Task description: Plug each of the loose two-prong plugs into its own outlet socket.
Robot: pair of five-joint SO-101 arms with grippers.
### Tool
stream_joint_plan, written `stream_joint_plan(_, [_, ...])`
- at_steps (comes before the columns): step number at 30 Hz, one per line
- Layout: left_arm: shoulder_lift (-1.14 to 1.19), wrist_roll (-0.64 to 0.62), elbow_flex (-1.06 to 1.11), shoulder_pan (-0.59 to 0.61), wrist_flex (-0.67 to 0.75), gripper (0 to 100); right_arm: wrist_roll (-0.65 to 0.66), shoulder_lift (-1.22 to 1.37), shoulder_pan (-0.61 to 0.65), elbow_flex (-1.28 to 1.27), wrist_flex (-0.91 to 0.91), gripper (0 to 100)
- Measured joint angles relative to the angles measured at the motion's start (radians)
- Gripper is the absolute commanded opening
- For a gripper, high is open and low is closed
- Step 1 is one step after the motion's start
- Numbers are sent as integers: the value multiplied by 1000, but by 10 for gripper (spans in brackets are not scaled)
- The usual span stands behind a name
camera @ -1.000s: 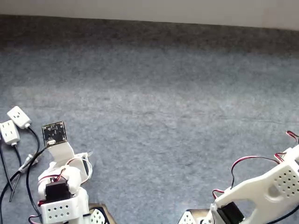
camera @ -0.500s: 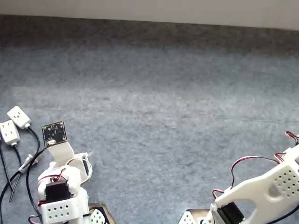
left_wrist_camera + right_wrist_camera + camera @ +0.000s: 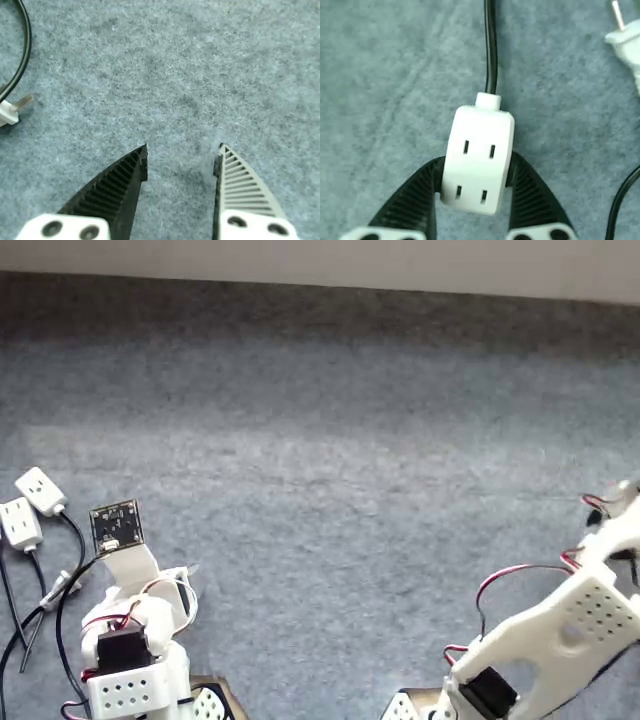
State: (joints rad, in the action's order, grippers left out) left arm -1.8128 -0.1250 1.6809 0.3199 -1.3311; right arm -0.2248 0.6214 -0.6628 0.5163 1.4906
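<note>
My right gripper [image 3: 477, 165] is shut on a white outlet socket [image 3: 480, 145], one finger on each side of its body; the socket's black cable [image 3: 491, 45] runs away from it. A loose white two-prong plug [image 3: 626, 40] lies on the carpet just past it. My left gripper [image 3: 182, 147] hangs open over bare grey carpet, nothing between its fingers. Off to its side lies another plug [image 3: 10, 110] on a black cable [image 3: 22, 50]. In the high view, two more white sockets [image 3: 40, 490] [image 3: 20, 523] lie at the far left, beside the left arm [image 3: 125, 640].
Grey carpet [image 3: 330, 460] covers the whole table, wide open across the middle and back. Black cables [image 3: 25, 620] trail by the left arm's base. The right arm [image 3: 560, 630] sits at the lower right edge. A second cable [image 3: 620, 200] curves near the held socket.
In the high view the right arm has swung up and a little leftward. The left arm and the sockets at the left have kept still.
</note>
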Motion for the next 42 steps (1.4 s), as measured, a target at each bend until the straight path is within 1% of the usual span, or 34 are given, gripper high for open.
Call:
stream_joint_plan(4, [0,0,0,0,0,232,-54,-37,175,80,110,5])
stream_joint_plan(6, [0,0,0,0,0,232,-110,-41,282,110,138,5])
stream_joint_plan(8, [0,0,0,0,0,232,-150,-41,379,129,141,5])
stream_joint_plan(12, [0,0,0,0,0,232,-152,-41,563,137,107,5])
stream_joint_plan(16, [0,0,0,0,0,232,-157,-20,664,141,78,5])
stream_joint_plan(22, [0,0,0,0,0,232,-160,118,804,149,8,9])
stream_joint_plan(23, [0,0,0,0,0,232,-160,144,821,149,-14,13])
stream_joint_plan(25, [0,0,0,0,0,232,-160,187,844,149,-51,63])
stream_joint_plan(29, [0,0,0,0,0,232,-166,218,862,160,-86,284])
stream_joint_plan(31, [0,0,0,0,0,232,-193,218,873,163,-95,373])
stream_joint_plan(32, [0,0,0,0,0,232,-207,218,873,164,-101,402])
stream_joint_plan(34, [0,0,0,0,0,232,-218,221,873,187,-95,425])
stream_joint_plan(37, [0,0,0,0,0,232,-222,233,852,288,-29,425])
stream_joint_plan(42, [0,0,0,0,0,232,-222,235,769,606,161,425])
